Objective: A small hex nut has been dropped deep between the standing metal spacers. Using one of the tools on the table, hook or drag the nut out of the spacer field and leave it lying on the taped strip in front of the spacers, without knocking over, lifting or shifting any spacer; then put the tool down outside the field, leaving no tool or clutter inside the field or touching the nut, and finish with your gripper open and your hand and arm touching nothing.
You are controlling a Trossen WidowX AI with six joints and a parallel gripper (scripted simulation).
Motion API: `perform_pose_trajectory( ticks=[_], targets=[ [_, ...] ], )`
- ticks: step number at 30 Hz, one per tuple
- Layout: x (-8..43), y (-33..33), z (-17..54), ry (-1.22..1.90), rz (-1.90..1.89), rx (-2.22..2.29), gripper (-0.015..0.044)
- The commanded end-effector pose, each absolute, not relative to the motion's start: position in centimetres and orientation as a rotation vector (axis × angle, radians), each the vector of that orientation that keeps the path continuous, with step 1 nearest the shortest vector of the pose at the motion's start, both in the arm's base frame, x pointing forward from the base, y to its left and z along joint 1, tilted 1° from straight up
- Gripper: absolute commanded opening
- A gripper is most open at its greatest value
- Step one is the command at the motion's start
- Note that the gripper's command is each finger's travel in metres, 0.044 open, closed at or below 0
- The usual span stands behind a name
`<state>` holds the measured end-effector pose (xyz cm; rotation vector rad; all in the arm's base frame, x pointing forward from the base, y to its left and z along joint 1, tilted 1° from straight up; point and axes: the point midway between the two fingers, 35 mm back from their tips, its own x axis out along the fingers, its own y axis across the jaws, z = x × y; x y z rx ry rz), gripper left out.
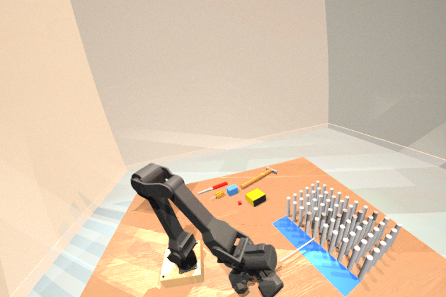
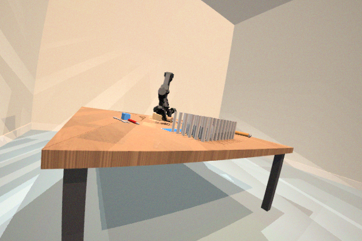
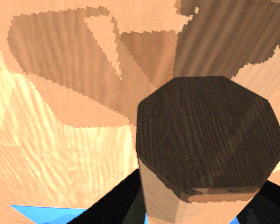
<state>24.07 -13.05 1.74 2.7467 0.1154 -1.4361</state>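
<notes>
My gripper [image 1: 255, 283] [image 2: 170, 115] is shut on a tool with a thick faceted wooden handle [image 3: 211, 135]. It is low over the table, on the arm's side of the blue taped strip [image 1: 326, 263] [image 2: 169, 130] [image 3: 41, 214]. The tool's thin pale rod [image 1: 297, 249] reaches across the strip in the top view, its far end appearing by the front row of spacers; its height is unclear. Several grey metal spacers [image 1: 365, 266] [image 2: 178, 123] stand upright in rows behind the strip. The hex nut cannot be made out in any view.
A hammer [image 1: 255, 178] [image 2: 242, 133], a red-handled screwdriver [image 1: 219, 185] [image 2: 133, 121], a small yellow-handled tool [image 1: 219, 194], a blue block [image 1: 232, 190] [image 2: 126, 116], a yellow-and-black block [image 1: 255, 196] and a tiny red cube [image 1: 239, 203] lie on the table, away from the spacers.
</notes>
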Motion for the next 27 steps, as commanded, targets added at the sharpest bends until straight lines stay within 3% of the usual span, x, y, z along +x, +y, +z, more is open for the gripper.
perform_pose_trajectory(
  ticks=[1, 27],
  targets=[
    [24.3, -13.1, 1.6, 0.106, -1.413, 2.754, 0.0],
    [26.2, -13.0, 1.6, 0.106, -1.412, 2.755, 0.0]
  ],
)
